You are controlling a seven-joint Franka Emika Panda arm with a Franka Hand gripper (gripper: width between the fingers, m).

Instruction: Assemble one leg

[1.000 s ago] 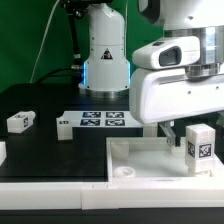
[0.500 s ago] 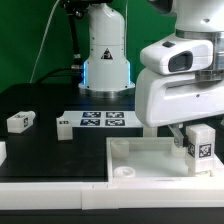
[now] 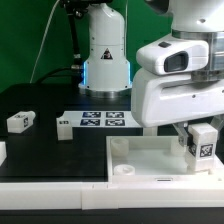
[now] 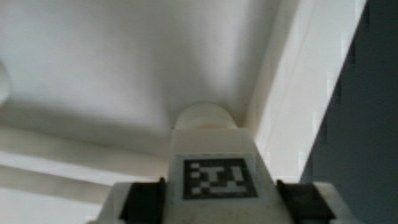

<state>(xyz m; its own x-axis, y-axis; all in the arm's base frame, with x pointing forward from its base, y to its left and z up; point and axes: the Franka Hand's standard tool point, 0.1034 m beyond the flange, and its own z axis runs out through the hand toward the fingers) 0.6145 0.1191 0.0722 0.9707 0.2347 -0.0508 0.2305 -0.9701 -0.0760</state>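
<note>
roughly midway: hand (image 3: 201,136) pinches leg (image 3: 203,141) upright, tag outward, over white panel (image 3: 150,165) at exterior view's right. pickup done; screwing leg tight in panel socket not yet done.

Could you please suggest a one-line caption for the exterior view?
The gripper holds the leg upright at the white panel; another small tagged block lies on the black table.
</note>
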